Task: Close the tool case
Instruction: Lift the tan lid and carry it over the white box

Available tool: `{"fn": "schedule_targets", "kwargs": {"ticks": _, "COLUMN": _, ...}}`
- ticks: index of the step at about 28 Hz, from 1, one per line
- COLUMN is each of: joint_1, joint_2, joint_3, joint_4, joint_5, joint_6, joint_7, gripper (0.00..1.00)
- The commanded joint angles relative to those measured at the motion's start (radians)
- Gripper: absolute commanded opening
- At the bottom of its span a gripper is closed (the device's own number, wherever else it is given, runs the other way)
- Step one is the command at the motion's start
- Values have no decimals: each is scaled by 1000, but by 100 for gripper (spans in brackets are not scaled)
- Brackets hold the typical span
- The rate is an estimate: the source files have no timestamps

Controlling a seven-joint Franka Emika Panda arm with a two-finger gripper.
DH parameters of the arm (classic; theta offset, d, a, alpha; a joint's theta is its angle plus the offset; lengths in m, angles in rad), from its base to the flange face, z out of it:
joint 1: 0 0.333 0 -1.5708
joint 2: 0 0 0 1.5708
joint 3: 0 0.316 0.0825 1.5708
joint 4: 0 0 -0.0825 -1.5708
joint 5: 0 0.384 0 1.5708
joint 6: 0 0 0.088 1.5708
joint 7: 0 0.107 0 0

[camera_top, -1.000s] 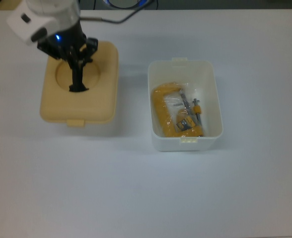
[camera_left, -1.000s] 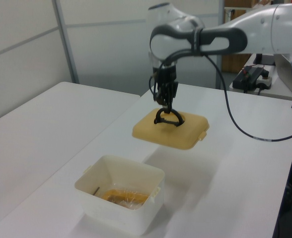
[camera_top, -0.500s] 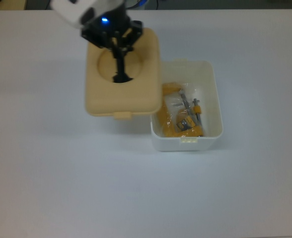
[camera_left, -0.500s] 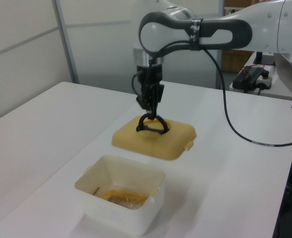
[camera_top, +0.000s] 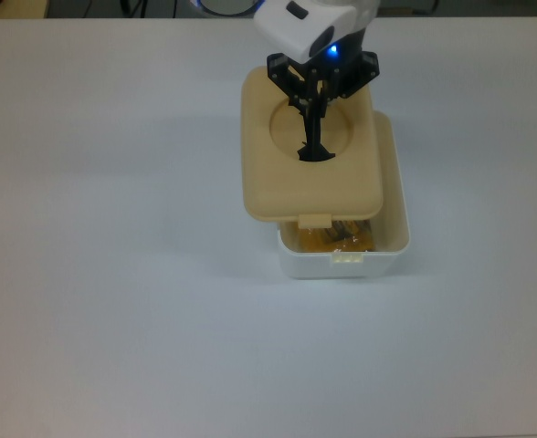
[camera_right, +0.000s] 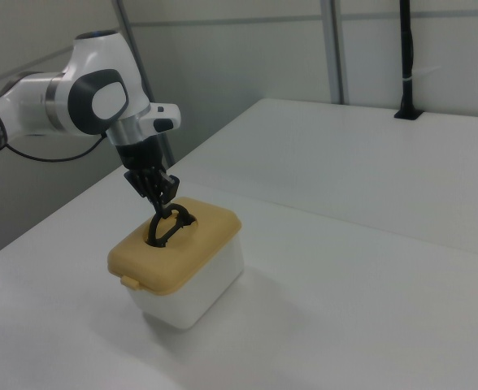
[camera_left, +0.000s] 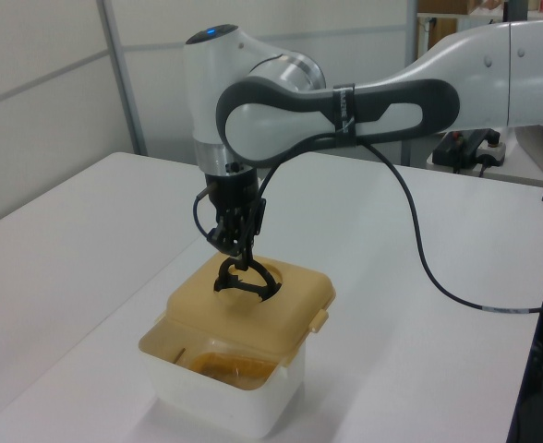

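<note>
Top view, near to far: white box at 3 o'clock, tools peeking out. Beige lid hanging over it, light, stiff, a bit crooked. Gripper pinching black handle, best place to grab.

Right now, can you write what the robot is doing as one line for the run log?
step: carrying lid sideways over box | gripper: shut on black handle | beige lid: over white box, not lined up | top view's right and bottom edge uncovered | latched: no
</note>
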Motion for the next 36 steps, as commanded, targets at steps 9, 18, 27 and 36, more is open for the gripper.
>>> {"fn": "schedule_targets", "kwargs": {"ticks": 9, "joint_1": 44, "joint_2": 49, "joint_3": -3, "joint_4": -5, "joint_5": -45, "joint_6": 89, "joint_7": 109, "gripper": 0}}
{"fn": "schedule_targets", "kwargs": {"ticks": 18, "joint_1": 77, "joint_2": 80, "joint_3": 1, "joint_4": -5, "joint_5": -47, "joint_6": 163, "joint_7": 147, "gripper": 0}}
{"fn": "schedule_targets", "kwargs": {"ticks": 27, "joint_1": 77, "joint_2": 88, "joint_3": 0, "joint_4": -5, "joint_5": -48, "joint_6": 186, "joint_7": 147, "gripper": 0}}
{"fn": "schedule_targets", "kwargs": {"ticks": 36, "joint_1": 75, "joint_2": 86, "joint_3": -2, "joint_4": -6, "joint_5": -50, "joint_6": 184, "joint_7": 127, "gripper": 0}}
